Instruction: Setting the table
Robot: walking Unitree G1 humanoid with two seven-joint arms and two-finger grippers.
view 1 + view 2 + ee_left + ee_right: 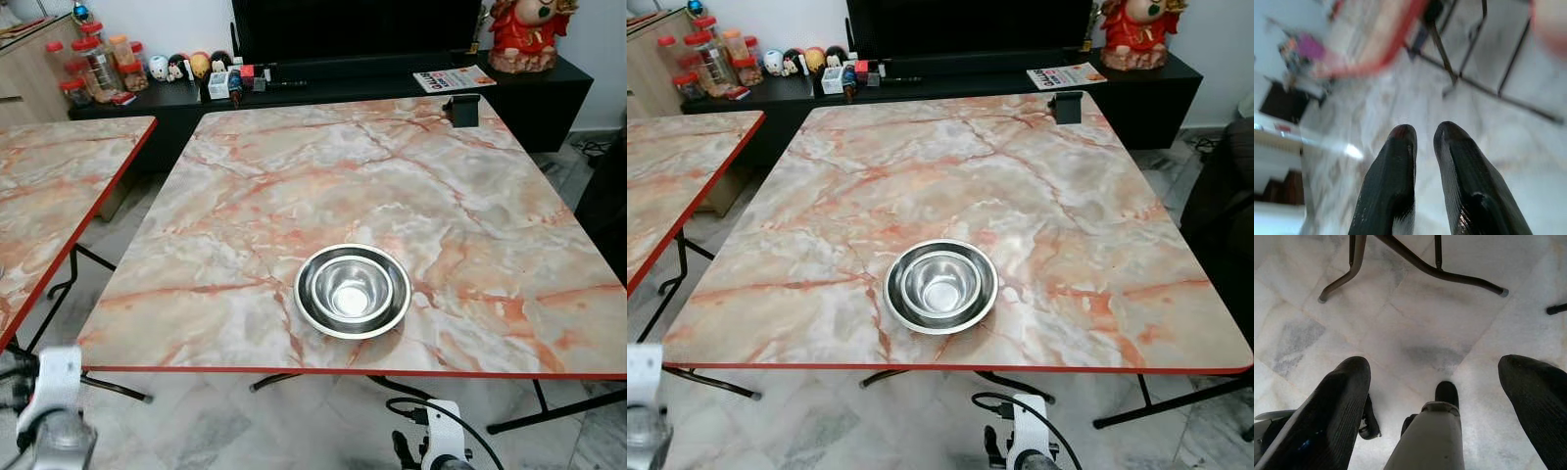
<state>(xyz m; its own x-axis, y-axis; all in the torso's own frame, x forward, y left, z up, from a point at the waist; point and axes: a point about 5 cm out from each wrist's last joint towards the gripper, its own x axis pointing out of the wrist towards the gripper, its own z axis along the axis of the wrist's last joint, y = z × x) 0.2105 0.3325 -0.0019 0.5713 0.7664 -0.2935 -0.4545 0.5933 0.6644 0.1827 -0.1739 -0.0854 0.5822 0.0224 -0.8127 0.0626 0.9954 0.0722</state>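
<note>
Nested steel bowls (pixel 353 290), mouths up.

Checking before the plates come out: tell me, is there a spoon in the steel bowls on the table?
No, the nested steel bowls near the marble table's front edge hold nothing but each other.

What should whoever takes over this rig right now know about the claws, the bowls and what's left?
Left claw: low beside the table, fingers nearly together, holding nothing.
Right claw: hanging over the floor, fingers spread, empty.
Stacked steel bowls: nested together near the front edge of the marble table, untouched by either claw.
Done: bowls are on the table.
Left: probably separate the bowls and lay out places.
</note>
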